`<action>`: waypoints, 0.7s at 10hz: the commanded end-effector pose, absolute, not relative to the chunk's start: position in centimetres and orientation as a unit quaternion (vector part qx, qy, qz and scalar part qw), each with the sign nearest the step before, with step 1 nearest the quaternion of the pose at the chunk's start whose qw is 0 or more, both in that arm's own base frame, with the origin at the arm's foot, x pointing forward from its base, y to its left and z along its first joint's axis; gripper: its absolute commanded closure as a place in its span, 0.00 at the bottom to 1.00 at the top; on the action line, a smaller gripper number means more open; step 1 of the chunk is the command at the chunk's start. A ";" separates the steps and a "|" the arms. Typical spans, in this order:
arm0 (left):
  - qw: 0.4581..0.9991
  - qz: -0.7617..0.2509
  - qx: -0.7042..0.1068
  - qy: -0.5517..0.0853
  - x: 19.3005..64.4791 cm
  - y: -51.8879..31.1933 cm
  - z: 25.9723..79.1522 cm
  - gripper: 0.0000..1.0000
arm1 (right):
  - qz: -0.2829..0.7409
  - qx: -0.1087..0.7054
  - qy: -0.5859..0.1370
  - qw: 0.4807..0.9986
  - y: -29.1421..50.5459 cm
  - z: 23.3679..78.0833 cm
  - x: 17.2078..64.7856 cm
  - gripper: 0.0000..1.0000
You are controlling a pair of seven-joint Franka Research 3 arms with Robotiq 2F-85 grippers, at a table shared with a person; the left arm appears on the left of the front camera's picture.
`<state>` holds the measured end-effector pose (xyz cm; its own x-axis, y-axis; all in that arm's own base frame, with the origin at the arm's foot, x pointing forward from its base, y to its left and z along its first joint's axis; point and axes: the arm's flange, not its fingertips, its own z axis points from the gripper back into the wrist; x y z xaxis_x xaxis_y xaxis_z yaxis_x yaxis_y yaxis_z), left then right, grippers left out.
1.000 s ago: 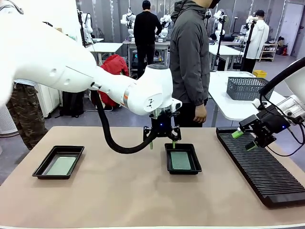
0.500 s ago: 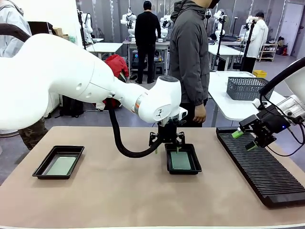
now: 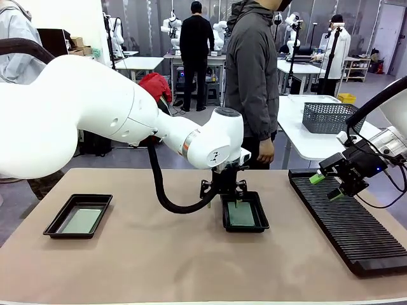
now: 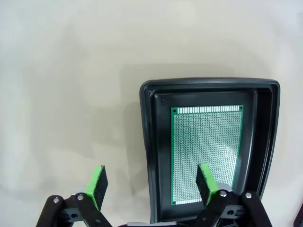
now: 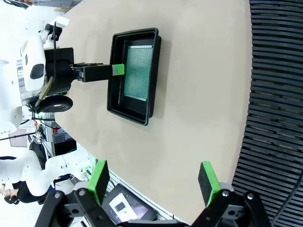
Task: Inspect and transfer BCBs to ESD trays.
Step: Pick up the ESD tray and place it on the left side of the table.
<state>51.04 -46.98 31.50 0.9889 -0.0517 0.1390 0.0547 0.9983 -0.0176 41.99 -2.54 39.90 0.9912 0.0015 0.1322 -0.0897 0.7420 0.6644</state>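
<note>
Front view: left claw (image 3: 230,198) low at middle ESD tray (image 3: 245,223), spread wide, empty; BCB (image 3: 241,215) flat inside, directly beneath. Right claw (image 3: 325,187) well apart above slotted rack (image 3: 356,229), also wide, empty.

Left wrist view: one pad (image 4: 205,178) over board's near short edge, other over bare counter (image 4: 71,94) outside tray wall; long axis straight ahead.

Right wrist view: tray far ahead, open counter between.
</note>
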 end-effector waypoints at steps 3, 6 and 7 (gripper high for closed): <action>0.997 -0.026 -0.011 -0.070 51.3 -46.9 31.3 0.00 | 0.013 0.353 -0.063 0.933 -2.4 39.9 42.1 0.00; 0.997 -0.026 -0.011 -0.070 51.3 -46.9 31.3 0.00 | 0.013 0.353 -0.063 0.933 -2.4 39.9 42.1 0.00; 0.997 -0.026 -0.011 -0.070 51.3 -46.9 31.3 0.00 | 0.013 0.353 -0.063 0.933 -2.4 39.9 42.1 0.00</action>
<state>51.34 -46.95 31.08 0.9891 -0.0495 0.1385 0.0524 0.9985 -0.0176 41.99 -2.54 39.90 0.9912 0.0014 0.1322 -0.0896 0.7420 0.6644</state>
